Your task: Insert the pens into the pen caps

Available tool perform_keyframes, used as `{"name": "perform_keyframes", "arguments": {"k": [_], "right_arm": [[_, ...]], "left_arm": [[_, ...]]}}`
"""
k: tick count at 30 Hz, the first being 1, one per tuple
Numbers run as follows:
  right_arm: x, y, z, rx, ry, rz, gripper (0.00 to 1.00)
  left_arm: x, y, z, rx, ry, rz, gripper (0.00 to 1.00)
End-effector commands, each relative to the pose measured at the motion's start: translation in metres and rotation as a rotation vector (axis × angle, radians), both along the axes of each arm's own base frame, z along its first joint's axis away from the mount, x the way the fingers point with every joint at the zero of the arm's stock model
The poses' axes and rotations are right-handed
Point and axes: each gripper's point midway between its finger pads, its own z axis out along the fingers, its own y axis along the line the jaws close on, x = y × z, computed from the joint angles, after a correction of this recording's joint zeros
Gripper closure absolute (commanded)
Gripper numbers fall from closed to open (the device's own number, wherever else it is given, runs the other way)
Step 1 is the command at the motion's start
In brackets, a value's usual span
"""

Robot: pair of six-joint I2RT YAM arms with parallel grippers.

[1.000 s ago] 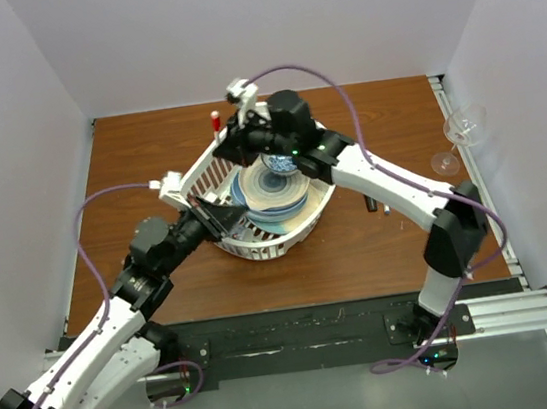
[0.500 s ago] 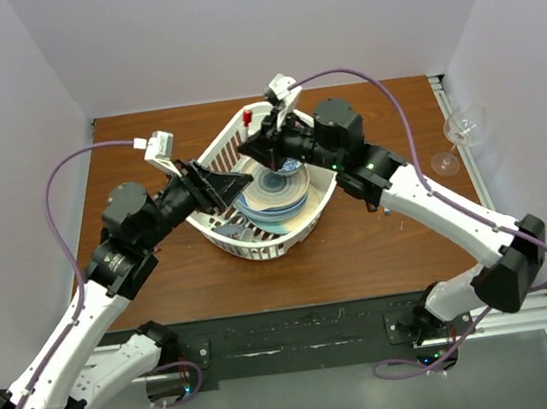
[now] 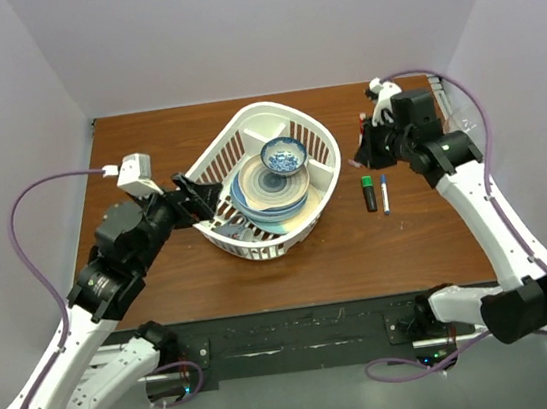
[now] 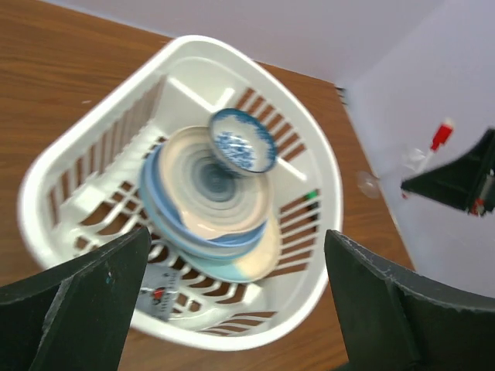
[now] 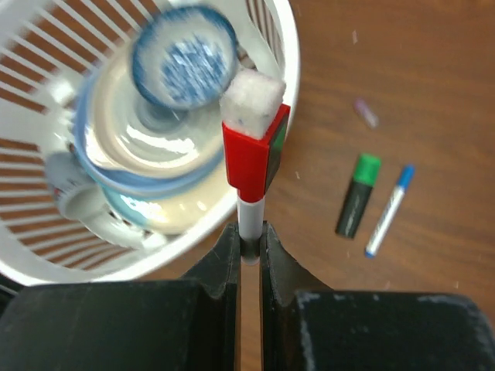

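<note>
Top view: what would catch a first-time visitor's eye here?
The white basket sits mid-table, stacked with plates and a blue-patterned bowl. To its right, the right arm's fingers pinch a red-capped pen above the table, where a green-ended marker and a thin pen lie side by side.

You're in a robot lab test cell, not a home or shop. Plain white panels [image 3: 260, 25] box in one wooden table [image 3: 145, 146] on three sides. A left arm [image 3: 82, 341] and a right arm [image 3: 491, 211] are bolted to a mounting rail [image 3: 301, 340] at the near edge, with purple cables [image 3: 16, 220] looping loose. A white dish basket [image 3: 242, 118] of plates sits mid-table.
</note>
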Motion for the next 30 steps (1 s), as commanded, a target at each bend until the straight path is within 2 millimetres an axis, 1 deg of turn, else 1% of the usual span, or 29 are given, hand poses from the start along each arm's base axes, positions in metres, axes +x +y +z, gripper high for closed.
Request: {"name": "perform_keyframes", "arguments": {"k": [1, 2, 3, 4, 6, 7, 8, 9, 10, 12, 13, 15, 16, 17, 18, 19, 20, 21, 23, 24, 26, 27, 28, 30], "right_arm": [[-0.017, -0.012, -0.084, -0.027, 0.266, -0.023, 1.0], [-0.014, -0.013, -0.097, -0.032, 0.296, -0.037, 1.0], [-0.009, -0.014, -0.106, -0.033, 0.302, -0.055, 1.0], [-0.012, -0.016, -0.124, -0.043, 0.343, -0.07, 1.0], [-0.008, -0.013, -0.149, -0.031, 0.394, -0.079, 1.0], [-0.013, -0.011, -0.163, -0.021, 0.431, -0.079, 1.0], [-0.014, -0.01, -0.171, -0.016, 0.446, -0.078, 1.0], [-0.009, -0.008, -0.179, -0.011, 0.447, -0.077, 1.0], [-0.01, -0.007, -0.186, -0.01, 0.459, -0.08, 1.0], [-0.004, -0.006, -0.193, -0.008, 0.454, -0.083, 1.0], [-0.004, -0.006, -0.202, -0.011, 0.474, -0.092, 0.99], [0.001, -0.007, -0.211, -0.017, 0.482, -0.098, 0.97], [0.0, -0.007, -0.222, -0.026, 0.51, -0.102, 0.96], [0.0, -0.008, -0.227, -0.031, 0.518, -0.109, 0.95], [0.004, -0.009, -0.229, -0.035, 0.512, -0.113, 0.94], [0.004, -0.01, -0.238, -0.049, 0.531, -0.121, 0.93], [0.006, -0.012, -0.241, -0.058, 0.535, -0.125, 0.9], [0.008, -0.014, -0.244, -0.074, 0.537, -0.136, 0.9], [0.008, -0.017, -0.251, -0.093, 0.554, -0.145, 0.87], [0.009, -0.02, -0.252, -0.11, 0.553, -0.154, 0.85], [0.01, -0.024, -0.253, -0.127, 0.552, -0.167, 0.8], [0.01, -0.026, -0.252, -0.138, 0.553, -0.175, 0.77], [0.011, -0.031, -0.252, -0.164, 0.551, -0.192, 0.76], [0.012, -0.033, -0.247, -0.171, 0.547, -0.2, 0.71]], "left_arm": [[0.007, 0.056, -0.023, 0.116, 0.012, 0.27, 0.01], [0.007, 0.066, -0.026, 0.124, 0.017, 0.321, 0.01], [0.007, 0.07, -0.032, 0.121, 0.03, 0.346, 0.01], [0.005, 0.075, -0.038, 0.129, 0.048, 0.37, 0.01], [0.004, 0.082, -0.046, 0.132, 0.072, 0.413, 0.02], [0.003, 0.085, -0.051, 0.141, 0.089, 0.427, 0.02], [0.003, 0.09, -0.054, 0.145, 0.097, 0.452, 0.02], [0.003, 0.091, -0.06, 0.142, 0.113, 0.465, 0.02], [0.002, 0.093, -0.065, 0.147, 0.128, 0.478, 0.02], [0.001, 0.095, -0.076, 0.124, 0.16, 0.509, 0.02], [0.001, 0.096, -0.082, 0.123, 0.181, 0.52, 0.03], [0.0, 0.097, -0.091, 0.092, 0.216, 0.548, 0.03], [-0.001, 0.099, -0.098, 0.097, 0.24, 0.563, 0.03], [-0.002, 0.101, -0.099, 0.06, 0.254, 0.601, 0.03], [-0.005, 0.105, -0.108, 0.075, 0.288, 0.625, 0.04], [-0.005, 0.107, -0.11, 0.071, 0.301, 0.643, 0.04], [-0.006, 0.109, -0.11, 0.036, 0.309, 0.675, 0.04], [-0.008, 0.112, -0.115, 0.04, 0.33, 0.691, 0.04], [-0.009, 0.112, -0.117, 0.001, 0.346, 0.714, 0.06], [-0.011, 0.113, -0.12, 0.005, 0.365, 0.723, 0.06], [-0.012, 0.113, -0.121, -0.029, 0.383, 0.748, 0.07], [-0.014, 0.115, -0.127, -0.019, 0.406, 0.76, 0.07], [-0.013, 0.116, -0.128, -0.026, 0.414, 0.774, 0.07], [-0.011, 0.115, -0.133, -0.034, 0.442, 0.785, 0.06]]}}
